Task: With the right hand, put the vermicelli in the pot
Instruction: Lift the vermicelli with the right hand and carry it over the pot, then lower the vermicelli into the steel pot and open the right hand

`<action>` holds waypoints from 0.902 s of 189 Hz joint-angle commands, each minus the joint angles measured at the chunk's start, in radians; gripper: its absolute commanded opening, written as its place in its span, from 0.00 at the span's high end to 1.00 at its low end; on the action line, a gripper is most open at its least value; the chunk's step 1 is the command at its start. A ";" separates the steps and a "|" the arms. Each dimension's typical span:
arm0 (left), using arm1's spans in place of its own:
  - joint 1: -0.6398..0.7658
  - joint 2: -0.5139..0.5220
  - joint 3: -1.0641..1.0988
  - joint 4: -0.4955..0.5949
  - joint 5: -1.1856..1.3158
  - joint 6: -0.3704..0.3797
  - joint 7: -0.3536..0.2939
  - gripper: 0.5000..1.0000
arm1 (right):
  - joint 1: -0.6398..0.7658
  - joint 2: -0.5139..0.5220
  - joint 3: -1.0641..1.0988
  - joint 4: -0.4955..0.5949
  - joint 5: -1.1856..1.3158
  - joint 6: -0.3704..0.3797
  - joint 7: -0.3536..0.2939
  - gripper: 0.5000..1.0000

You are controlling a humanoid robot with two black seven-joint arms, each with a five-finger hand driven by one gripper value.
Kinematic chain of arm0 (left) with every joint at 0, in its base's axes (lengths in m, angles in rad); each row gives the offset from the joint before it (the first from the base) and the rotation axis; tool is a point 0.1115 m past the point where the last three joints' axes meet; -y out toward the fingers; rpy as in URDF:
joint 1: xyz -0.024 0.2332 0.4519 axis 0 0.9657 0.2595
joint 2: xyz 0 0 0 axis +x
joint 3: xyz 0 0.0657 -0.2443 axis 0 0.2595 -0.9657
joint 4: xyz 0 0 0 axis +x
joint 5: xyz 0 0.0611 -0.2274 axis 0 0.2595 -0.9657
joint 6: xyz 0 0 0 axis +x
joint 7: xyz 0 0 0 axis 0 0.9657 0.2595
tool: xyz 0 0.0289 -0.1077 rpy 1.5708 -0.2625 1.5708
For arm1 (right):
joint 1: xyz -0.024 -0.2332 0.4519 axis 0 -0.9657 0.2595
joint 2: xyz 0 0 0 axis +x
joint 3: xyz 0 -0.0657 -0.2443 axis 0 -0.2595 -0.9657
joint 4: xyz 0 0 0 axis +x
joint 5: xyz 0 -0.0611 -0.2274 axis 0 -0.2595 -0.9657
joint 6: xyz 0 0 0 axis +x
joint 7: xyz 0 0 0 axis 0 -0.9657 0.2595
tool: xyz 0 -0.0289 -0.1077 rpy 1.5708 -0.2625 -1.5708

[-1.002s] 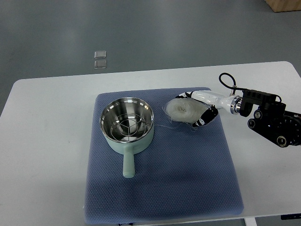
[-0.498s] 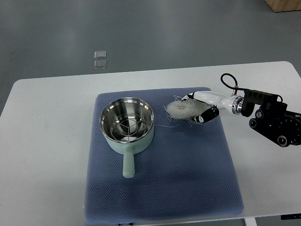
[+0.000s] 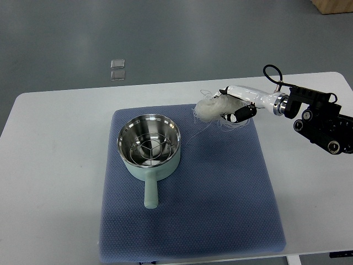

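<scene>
1. Top view: the right robot hand (image 3: 234, 109) has its fingers curled around the vermicelli (image 3: 212, 107) — a white nest held over the blue mat's (image 3: 220, 210) far edge, right of the pot (image 3: 149, 146).
2. Loose strands trail down toward the mat, so the bundle looks raised to clear the pot's rim.
3. A second ago the nest lay flat on the mat with the fingers around it; now it is higher and bunched.
4. Pot unmoved on the desk (image 3: 55, 165) — no left arm shows.

Right hand (image 3: 238, 105): white shell, black fingertips.
Wrist: silver ring.
Forearm: black housing, round screws, looped black cable.
</scene>
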 commanded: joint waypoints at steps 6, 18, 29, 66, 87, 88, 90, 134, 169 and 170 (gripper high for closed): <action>0.000 0.000 0.000 0.000 0.000 0.000 0.000 0.00 | 0.036 -0.014 0.001 0.000 0.029 0.002 0.000 1.00; 0.000 0.000 0.000 0.000 0.000 0.000 0.000 0.00 | 0.054 -0.017 0.001 0.000 0.031 0.000 0.001 1.00; 0.000 0.000 0.000 0.000 0.000 0.000 0.000 0.00 | 0.077 -0.017 0.001 0.003 0.040 0.002 0.003 1.00; 0.000 0.000 0.000 0.000 0.000 0.000 0.000 0.00 | 0.136 -0.009 0.000 0.043 0.055 0.031 0.012 1.00; 0.000 0.000 0.000 0.000 0.000 0.000 0.000 0.00 | 0.156 0.000 0.001 0.109 0.057 0.062 0.024 1.00; 0.000 0.000 0.000 0.000 0.000 0.000 0.000 0.00 | 0.157 0.001 0.001 0.118 0.057 0.063 0.028 1.00; 0.000 0.000 0.000 0.000 0.000 0.000 0.000 0.00 | 0.157 0.001 0.001 0.118 0.057 0.063 0.028 1.00; 0.000 0.000 0.000 0.000 0.000 0.000 0.000 0.00 | 0.160 0.037 0.000 0.252 0.064 0.102 0.041 0.96; 0.000 0.000 0.000 0.000 0.000 0.000 0.000 0.00 | 0.125 0.109 -0.003 0.250 0.066 0.117 0.037 0.95; 0.000 0.000 0.000 0.000 0.000 0.000 0.000 0.00 | 0.125 0.109 -0.003 0.250 0.066 0.117 0.037 0.95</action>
